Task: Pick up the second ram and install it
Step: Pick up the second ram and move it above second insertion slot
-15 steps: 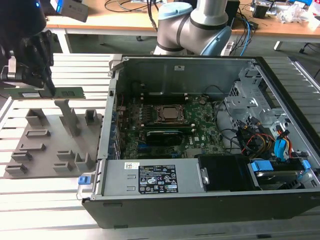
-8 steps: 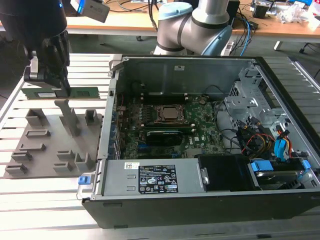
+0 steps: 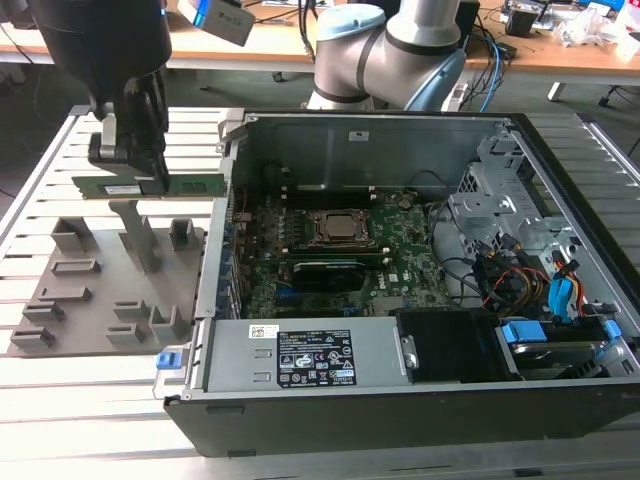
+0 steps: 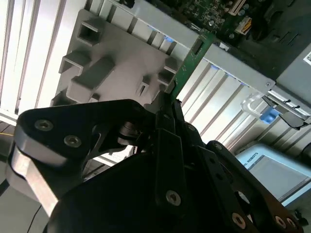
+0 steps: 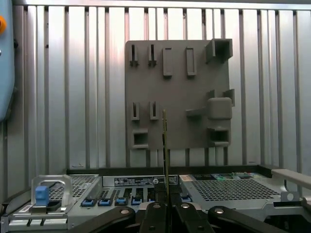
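Green board, card-thin: one second ram (image 3: 195, 184), gripped in the one gripper (image 3: 138, 165), whose fingers (image 5: 154, 213) are clenched on it. In the exterior view it sits in the upper left of the frame, above one grey fixture plate (image 3: 88, 325) and just outside the wall of one open computer case (image 3: 400, 425).

Long axis level, running left to right across the frame; the right end points at the case wall.

The exterior view gives the stick's broad face and one CPU socket (image 3: 345, 228). The first wrist view gives the stick edge-on, a thin line (image 5: 164, 145) reaching out from the fingers over the plate (image 5: 146, 73). The second wrist view gives a slanted green face (image 4: 191, 60).
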Tool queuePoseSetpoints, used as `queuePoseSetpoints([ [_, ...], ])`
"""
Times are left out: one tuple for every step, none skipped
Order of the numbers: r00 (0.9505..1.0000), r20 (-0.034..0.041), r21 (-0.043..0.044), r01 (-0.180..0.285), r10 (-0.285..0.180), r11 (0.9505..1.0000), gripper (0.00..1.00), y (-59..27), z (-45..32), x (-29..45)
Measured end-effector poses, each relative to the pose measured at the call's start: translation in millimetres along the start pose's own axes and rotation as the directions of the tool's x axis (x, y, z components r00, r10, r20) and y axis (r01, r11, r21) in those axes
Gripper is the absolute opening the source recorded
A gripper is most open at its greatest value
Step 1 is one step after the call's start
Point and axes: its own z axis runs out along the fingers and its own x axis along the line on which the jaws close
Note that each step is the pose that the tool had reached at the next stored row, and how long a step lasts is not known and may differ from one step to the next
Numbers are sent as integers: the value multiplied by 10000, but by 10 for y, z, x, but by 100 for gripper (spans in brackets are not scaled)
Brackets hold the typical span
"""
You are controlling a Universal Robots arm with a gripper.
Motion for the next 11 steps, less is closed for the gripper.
queuePoseSetpoints([
  [10000, 0, 0, 1, -1, 10000, 14, -33, -1, 0],
  [10000, 0, 0, 0, 0, 10000, 14, -62, -2, -1],
  [10000, 1, 0, 0, 0, 10000, 14, -137, -4, -2],
  [10000, 1, 0, 0, 0, 10000, 14, -194, -6, -3],
  [10000, 1, 0, 1, -1, 10000, 14, -231, -8, -3],
  [10000, 1, 1, 0, 0, 10000, 14, -256, -8, -3],
  [10000, 1, 1, -1, 1, 10000, 14, -296, -10, -4],
  [10000, 0, 0, -1, 1, 10000, 14, -335, -12, -4],
  [10000, 0, 0, 0, 0, 10000, 14, -361, -13, -5],
  [10000, 0, 0, 0, 0, 10000, 14, -382, -13, -5],
  [10000, 0, 0, 1, -1, 10000, 14, -430, -15, -5],
])
